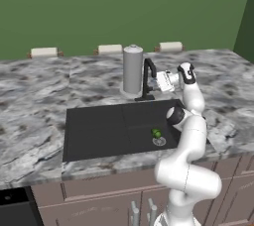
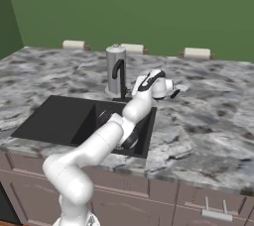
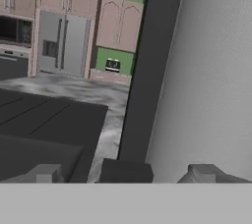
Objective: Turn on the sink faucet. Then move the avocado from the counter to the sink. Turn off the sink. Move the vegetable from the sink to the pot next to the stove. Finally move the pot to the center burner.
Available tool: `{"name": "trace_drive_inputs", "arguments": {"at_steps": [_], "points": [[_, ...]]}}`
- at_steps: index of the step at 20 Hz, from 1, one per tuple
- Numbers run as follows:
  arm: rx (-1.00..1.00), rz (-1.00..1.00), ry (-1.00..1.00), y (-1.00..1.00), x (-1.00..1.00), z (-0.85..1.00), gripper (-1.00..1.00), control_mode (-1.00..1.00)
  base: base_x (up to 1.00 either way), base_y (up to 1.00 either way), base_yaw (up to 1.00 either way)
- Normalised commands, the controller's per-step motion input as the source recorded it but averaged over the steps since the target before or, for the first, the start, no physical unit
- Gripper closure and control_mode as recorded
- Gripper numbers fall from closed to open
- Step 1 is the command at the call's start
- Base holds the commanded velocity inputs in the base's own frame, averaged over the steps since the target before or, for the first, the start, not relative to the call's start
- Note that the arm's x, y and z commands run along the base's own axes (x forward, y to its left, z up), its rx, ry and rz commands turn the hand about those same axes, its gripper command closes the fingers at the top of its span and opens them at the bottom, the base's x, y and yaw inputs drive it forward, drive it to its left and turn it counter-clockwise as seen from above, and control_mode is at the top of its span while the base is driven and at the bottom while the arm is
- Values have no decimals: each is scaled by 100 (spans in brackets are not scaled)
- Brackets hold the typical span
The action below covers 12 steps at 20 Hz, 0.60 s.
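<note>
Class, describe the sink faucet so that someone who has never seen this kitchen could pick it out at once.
Find the wide black sink set into the marbled counter. To the right of the middle of its back rim stands the sink faucet, a slim black gooseneck with a curved spout. Right beside it is a grey cylinder canister, taller and far thicker; the faucet is the thin, dark, hooked one.

Home kitchen, rendered. Marbled stone counter (image 1: 34, 96) over brown cabinets (image 1: 99, 205), black sink (image 1: 99, 131) w/ black gooseneck faucet (image 1: 147, 79) at its back edge, green wall (image 1: 124, 7). Hand view: more cabinets, steel fridge (image 3: 61, 43).
</note>
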Motion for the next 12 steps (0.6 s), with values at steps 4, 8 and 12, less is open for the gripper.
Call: {"name": "trace_drive_inputs", "arguments": {"at_steps": [4, 8, 12], "points": [[0, 0, 1, -29, 27, 0, -100, -100, 0, 0, 0], [0, 0, 2, -31, 28, 0, -100, -100, 0, 0, 0], [0, 0, 1, -30, 21, 0, -100, -100, 0, 0, 0]]}}
